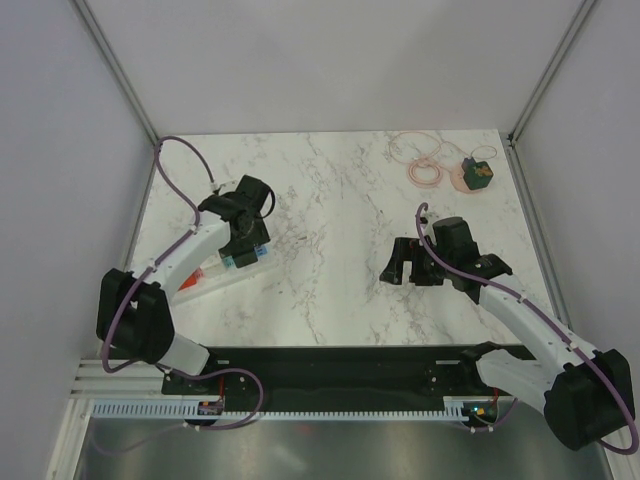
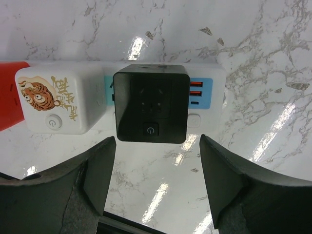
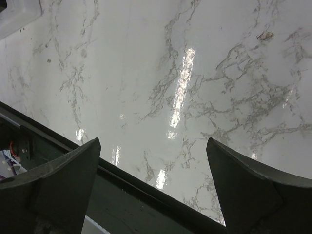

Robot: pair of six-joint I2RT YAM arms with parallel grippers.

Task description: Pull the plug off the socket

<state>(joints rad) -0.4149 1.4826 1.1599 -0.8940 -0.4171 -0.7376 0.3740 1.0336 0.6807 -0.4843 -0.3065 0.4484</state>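
now left gripper (image 2: 156, 147) nearer, jaws wide, nothing held. black plug (image 2: 151, 102) just ahead of gap, seated on socket (image 2: 217, 80), left side of marble table (image 1: 330, 200). strip long axis crosswise, parallel to jaw opening. plug boxy, glossy plastic; white tiger cube (image 2: 53, 100) snug beside. right gripper (image 3: 153, 163) wide, well apart.

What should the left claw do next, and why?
Likely ease the open left claw forward until it straddles the black plug, ready to grip. The plug sits centred ahead of the gap, seated in the strip, with a white cube close on one side.
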